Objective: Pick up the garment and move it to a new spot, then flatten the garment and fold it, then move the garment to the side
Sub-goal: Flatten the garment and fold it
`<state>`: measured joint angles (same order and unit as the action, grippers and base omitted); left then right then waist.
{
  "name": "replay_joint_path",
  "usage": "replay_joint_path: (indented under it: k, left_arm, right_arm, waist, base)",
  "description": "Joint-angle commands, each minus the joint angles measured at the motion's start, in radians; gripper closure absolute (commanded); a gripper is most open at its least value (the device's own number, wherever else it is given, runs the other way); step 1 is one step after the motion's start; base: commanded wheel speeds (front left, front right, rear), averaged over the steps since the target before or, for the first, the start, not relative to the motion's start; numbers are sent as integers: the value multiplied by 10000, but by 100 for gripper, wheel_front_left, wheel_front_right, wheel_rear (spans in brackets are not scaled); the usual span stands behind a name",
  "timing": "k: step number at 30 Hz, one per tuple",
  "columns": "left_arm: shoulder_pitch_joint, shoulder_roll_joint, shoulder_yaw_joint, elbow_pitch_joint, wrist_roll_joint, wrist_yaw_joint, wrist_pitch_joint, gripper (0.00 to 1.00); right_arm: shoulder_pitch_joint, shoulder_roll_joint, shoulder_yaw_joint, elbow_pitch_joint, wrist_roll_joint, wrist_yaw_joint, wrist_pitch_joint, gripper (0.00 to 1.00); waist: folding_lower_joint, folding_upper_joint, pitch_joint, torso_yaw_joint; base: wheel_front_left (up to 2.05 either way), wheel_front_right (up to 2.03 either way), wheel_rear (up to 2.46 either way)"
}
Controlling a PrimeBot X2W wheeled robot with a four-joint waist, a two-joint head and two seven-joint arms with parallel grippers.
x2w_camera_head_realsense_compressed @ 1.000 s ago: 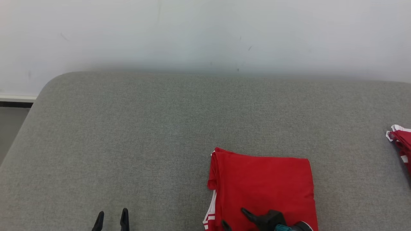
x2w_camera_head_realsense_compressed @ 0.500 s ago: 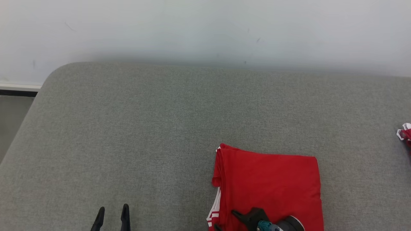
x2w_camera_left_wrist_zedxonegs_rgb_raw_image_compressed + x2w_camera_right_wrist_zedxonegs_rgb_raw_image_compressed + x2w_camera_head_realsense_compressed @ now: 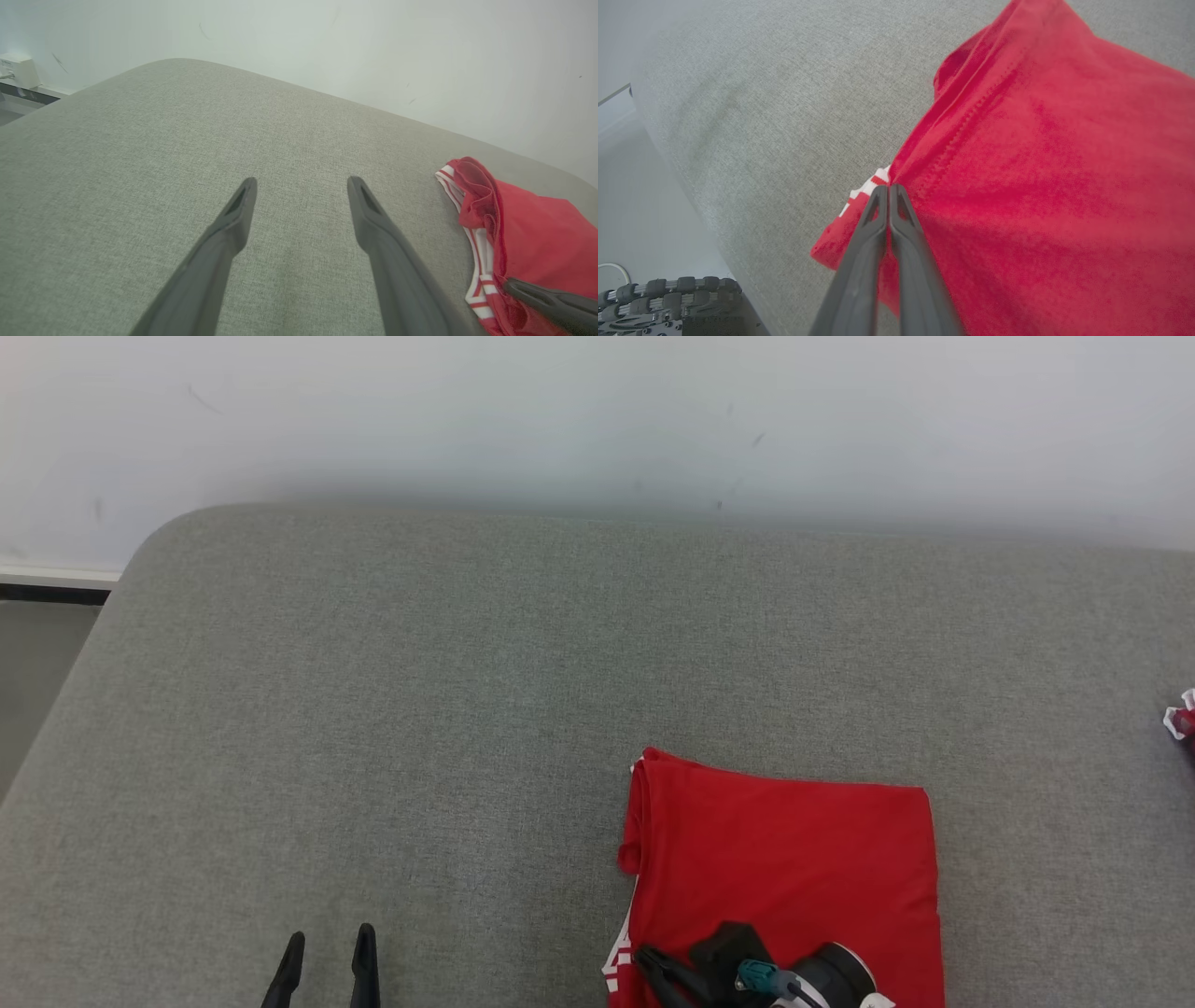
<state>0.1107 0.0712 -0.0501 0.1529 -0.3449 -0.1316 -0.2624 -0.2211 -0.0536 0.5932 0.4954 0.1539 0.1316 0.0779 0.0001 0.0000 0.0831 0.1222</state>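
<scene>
The step in hand looked like the last one, the shift to the side, since the garment [image 3: 794, 859] already lay folded into a neat red rectangle on the grey padded surface [image 3: 420, 709], toward its near right part. To do it well, the idle arm on the left was best kept clear. The grip at the left edge needed to take in every layer, white-striped trim included, so the fold would not fall open. A low carry or drag seemed wiser than a high lift, given how limp the cloth looked. It also made sense to set the garment down short of the other red-and-white cloth [image 3: 1184, 719] at the far right edge. The left pincer [image 3: 302, 186] stood with its fingers wide apart, holding nothing, above bare surface and well left of the garment. The right pincer [image 3: 888, 189] had its fingers pressed together on the garment's near left edge, apparently pinching the hem beside the trim.
</scene>
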Motion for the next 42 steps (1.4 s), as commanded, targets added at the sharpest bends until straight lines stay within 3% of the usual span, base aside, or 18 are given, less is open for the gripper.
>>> replay_joint_path:
  k: [1,11,12,13,23,36,42]
  left_arm:
    - [-132,-2,8,-4,-9,17,-27,0]
    - [-218,16,-29,36,-42,17,-27,0]
    - [-214,16,-3,35,-44,17,-27,0]
    - [-206,14,21,30,-40,17,-27,0]
    - [43,-14,241,-38,26,17,-27,0]
    - [489,-83,707,-271,140,15,-27,0]
    - [568,-102,956,-402,234,17,-27,0]
  right_arm:
    - [-135,39,42,-8,98,-28,-46,100]
    - [-438,42,815,118,1005,-28,35,100]
    - [-464,42,854,128,1050,-28,-3,73]
    - [-482,43,877,110,1094,-28,-61,2]
    - [-246,30,35,-540,1140,-28,-743,0]
    - [1169,-157,-3007,-2352,453,-28,-1960,0]
    - [1692,-758,-3945,-2921,750,-28,-2556,0]
  waist:
    - [-1,0,7,-2]
    - [-1,0,86,65]
    - [-1,0,90,55]
    - [-1,0,94,40]
    - [-1,0,-191,-417]
    - [-1,0,-920,-1434]
    - [-1,0,-1108,-1737]
  base:
    - [0,0,0]
    - [0,0,0]
    - [0,0,0]
    - [0,0,0]
    - [0,0,0]
    - [0,0,0]
    - [0,0,0]
